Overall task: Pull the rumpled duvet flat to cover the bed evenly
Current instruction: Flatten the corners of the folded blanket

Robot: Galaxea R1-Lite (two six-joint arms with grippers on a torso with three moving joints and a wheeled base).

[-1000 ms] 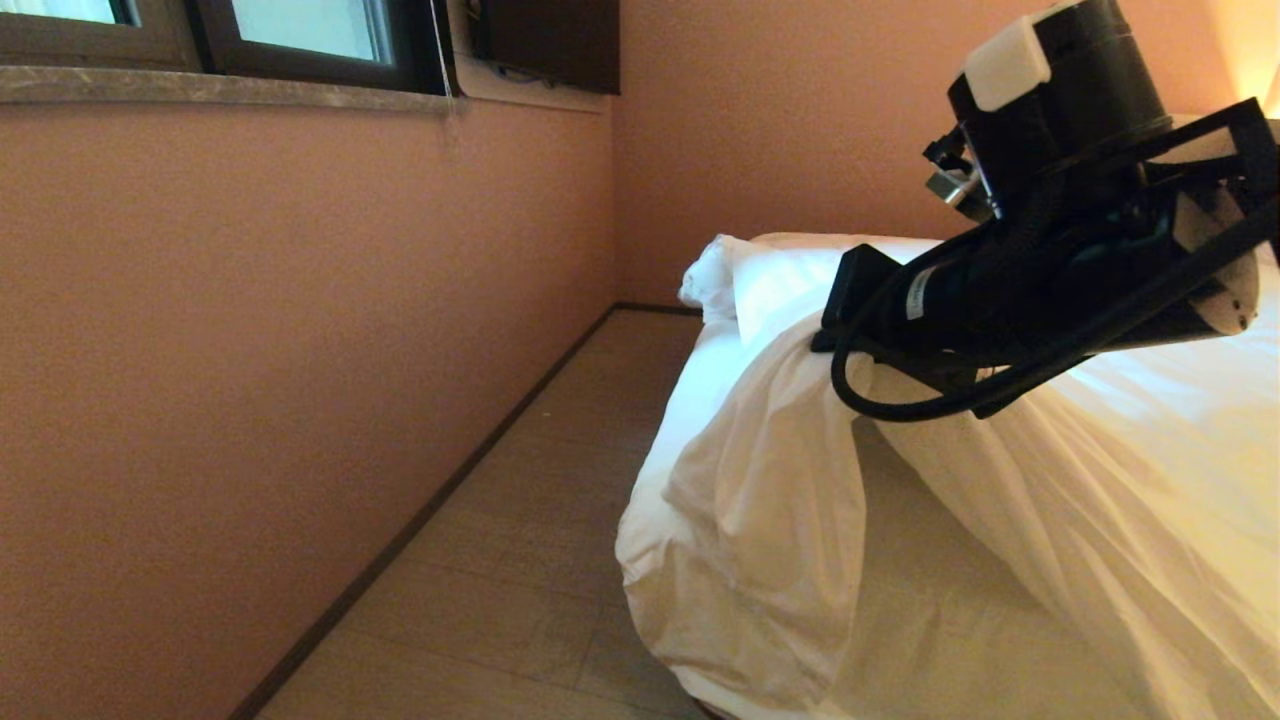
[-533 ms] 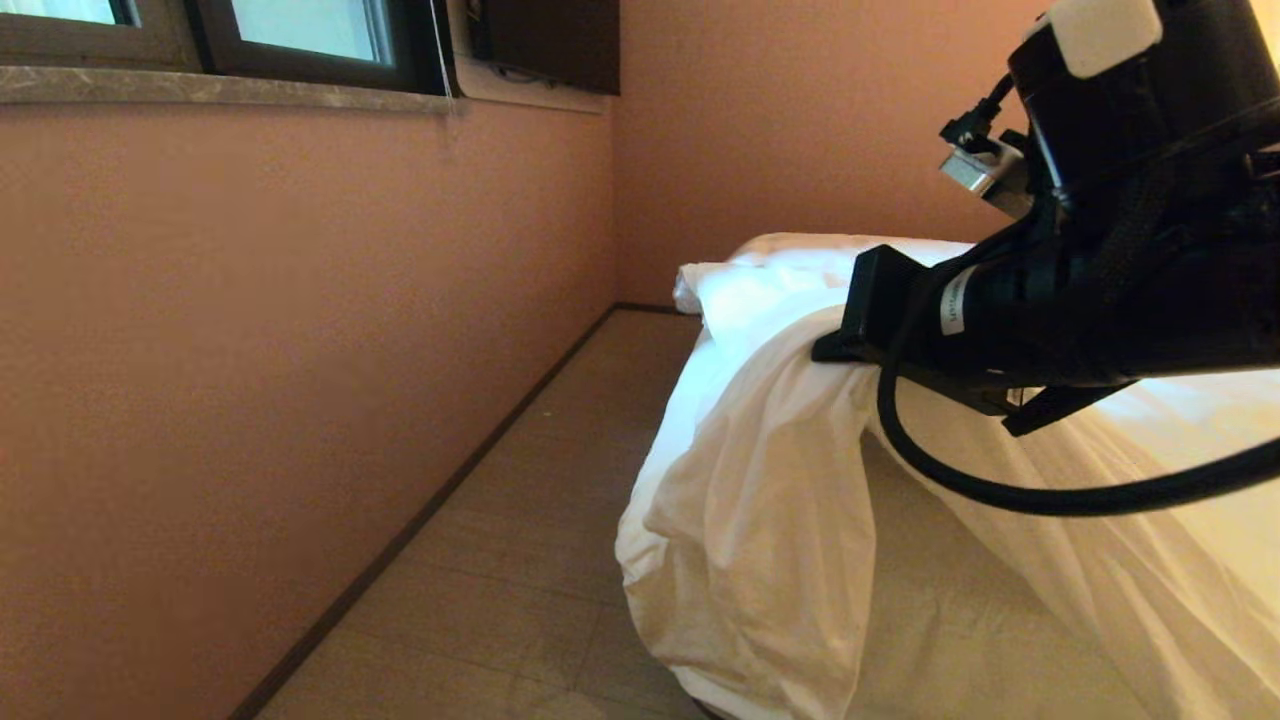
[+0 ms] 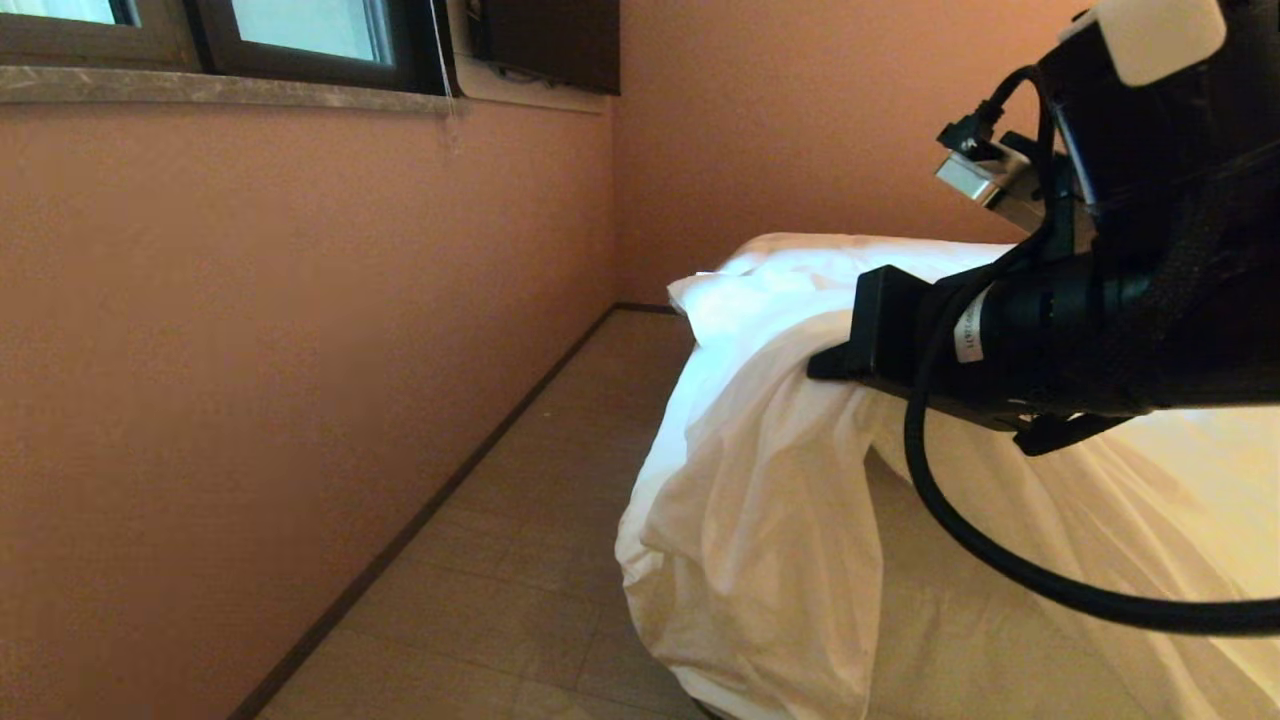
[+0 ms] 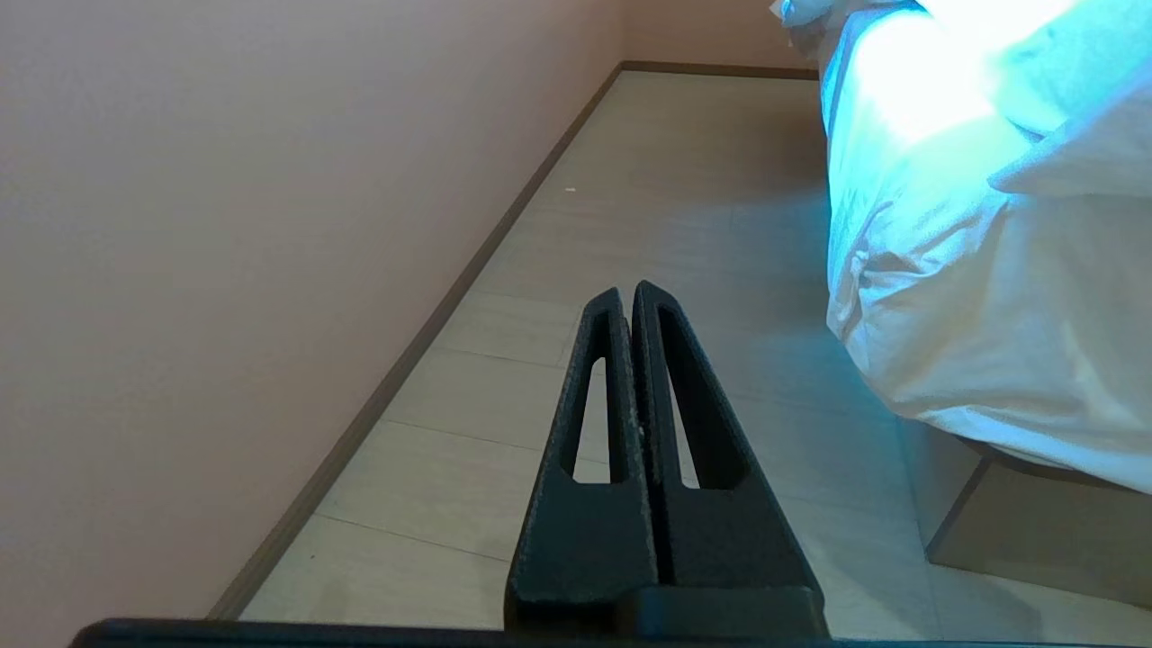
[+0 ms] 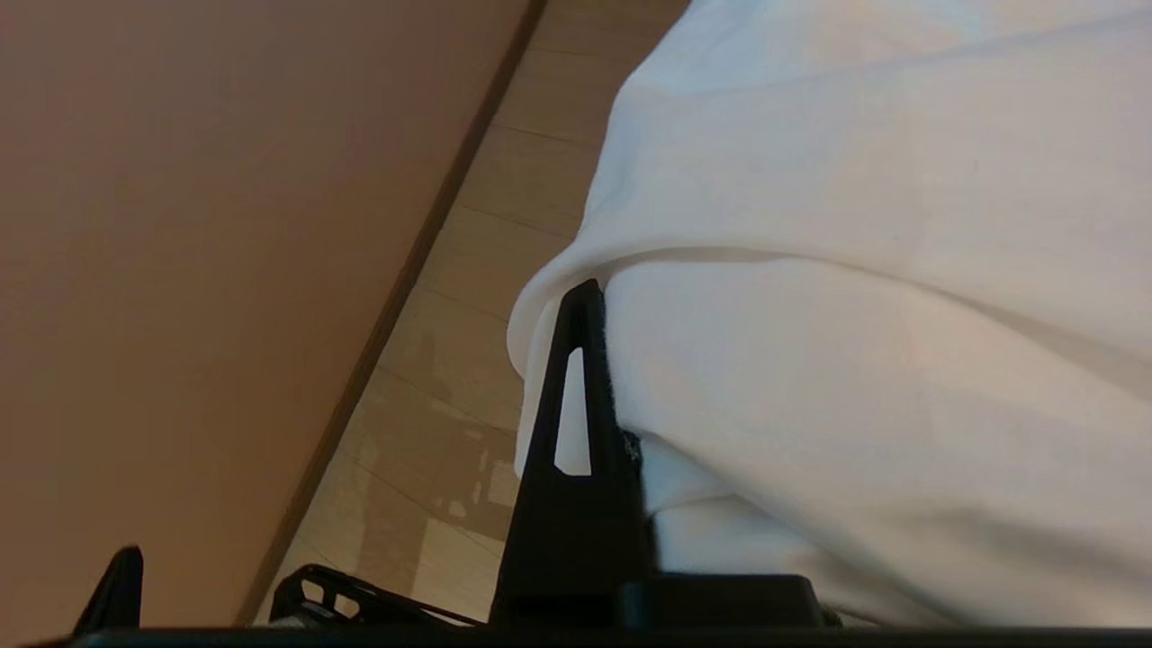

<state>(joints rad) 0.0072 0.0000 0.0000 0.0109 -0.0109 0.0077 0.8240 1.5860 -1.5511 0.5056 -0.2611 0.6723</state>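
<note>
Duvet hangs bunched over the bed's near corner at 5 o'clock in the head view, its edge draped toward the floor. The right gripper pinches a fold of it, lifted at 3 o'clock. The left gripper, fingers pressed together and holding nothing, hangs over the bare floor strip between the wall and bed.

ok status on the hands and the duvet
Right hand shut on puffy white cotton duvet, bunched at the bed edge. Left hand shut, empty, over floor. Nothing blocking.
</note>
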